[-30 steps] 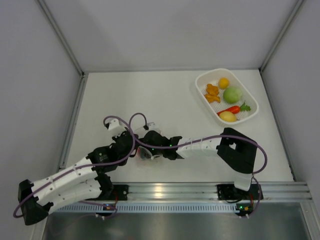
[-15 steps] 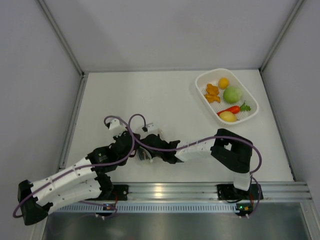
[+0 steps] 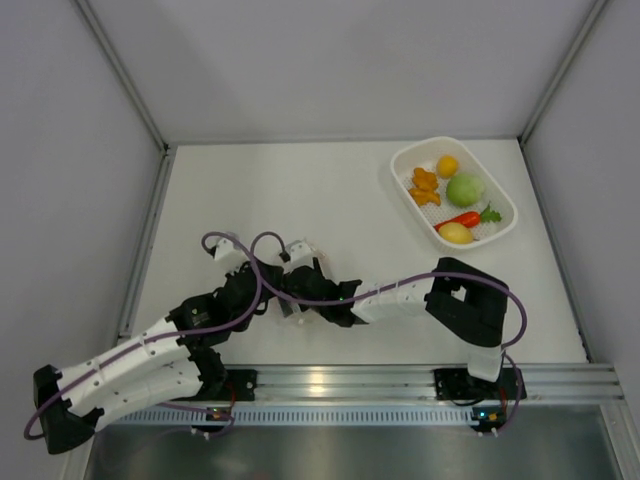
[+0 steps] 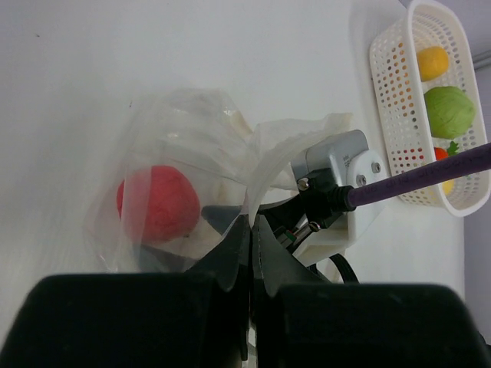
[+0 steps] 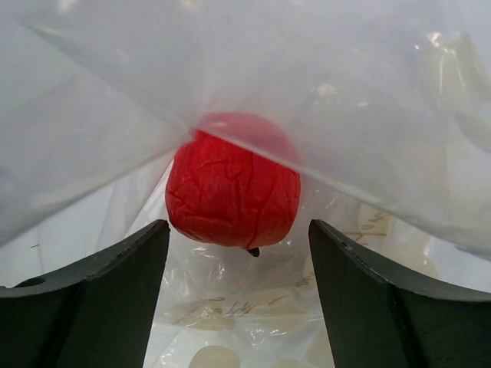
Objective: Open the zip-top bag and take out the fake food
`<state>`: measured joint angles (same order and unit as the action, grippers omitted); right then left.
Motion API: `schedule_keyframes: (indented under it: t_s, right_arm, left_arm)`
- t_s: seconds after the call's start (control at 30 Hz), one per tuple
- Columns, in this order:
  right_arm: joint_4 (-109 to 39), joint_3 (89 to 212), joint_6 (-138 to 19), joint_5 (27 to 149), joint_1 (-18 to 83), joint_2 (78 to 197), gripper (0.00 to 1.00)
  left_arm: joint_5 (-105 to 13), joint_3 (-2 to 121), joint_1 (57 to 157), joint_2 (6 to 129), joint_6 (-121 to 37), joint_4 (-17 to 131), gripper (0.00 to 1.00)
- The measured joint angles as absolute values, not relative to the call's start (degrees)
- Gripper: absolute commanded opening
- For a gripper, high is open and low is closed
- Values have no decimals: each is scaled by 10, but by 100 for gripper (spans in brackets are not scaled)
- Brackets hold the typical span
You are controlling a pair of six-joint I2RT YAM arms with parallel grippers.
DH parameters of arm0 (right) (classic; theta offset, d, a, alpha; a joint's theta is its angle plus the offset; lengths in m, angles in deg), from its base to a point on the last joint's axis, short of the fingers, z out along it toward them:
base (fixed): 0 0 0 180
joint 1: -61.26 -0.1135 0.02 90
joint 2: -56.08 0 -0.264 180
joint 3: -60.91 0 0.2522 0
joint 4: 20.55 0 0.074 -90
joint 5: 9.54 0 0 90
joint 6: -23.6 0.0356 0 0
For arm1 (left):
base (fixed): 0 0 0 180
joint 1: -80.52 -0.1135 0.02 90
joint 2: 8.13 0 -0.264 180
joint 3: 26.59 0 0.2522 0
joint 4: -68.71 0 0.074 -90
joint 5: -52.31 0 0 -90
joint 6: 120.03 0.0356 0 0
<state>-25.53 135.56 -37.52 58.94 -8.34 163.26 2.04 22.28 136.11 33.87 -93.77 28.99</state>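
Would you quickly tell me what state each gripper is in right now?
Left gripper: shut, pinching an edge of the zip-top bag.
Right gripper: open, holding nothing; the red ball sits ahead between its fingers.

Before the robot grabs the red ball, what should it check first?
1. Left gripper pinching the bag edge: ok, shut on the plastic.
2. Right gripper ready to grab: ok, jaws wide apart.
3. Red ball lined up: ok, centred just ahead of the right fingers.
4. Plastic out of the way: not ok, a fold of bag lies across the ball's top.
5. Ball free to slide out: cannot tell, the bag's opening is hard to trace.
6. Basket has room: ok, some bare floor shows.
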Motion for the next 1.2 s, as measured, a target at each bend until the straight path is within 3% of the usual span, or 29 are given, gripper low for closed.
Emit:
schedule_keyframes:
  t_s: [0.6,0.8,0.9,1.0,1.2]
  right_arm:
    - [-140,1397,-497,676,-39,1678,80]
    - [-103,1444,-484,724,-7,1732,90]
    - [-100,1476,-483,747,-1,1760,88]
    - [-98,1502,-483,768,0,1785,80]
    - [-112,1506,-477,784,0,1790,79]
  left_arm:
    - [24,223,1353,302,-964,310,0]
    - [-15,214,1358,309,-970,308,0]
    - [-22,206,1359,311,-972,308,0]
    - [-23,199,1358,310,-973,307,0]
    - [-20,185,1359,291,-974,300,0]
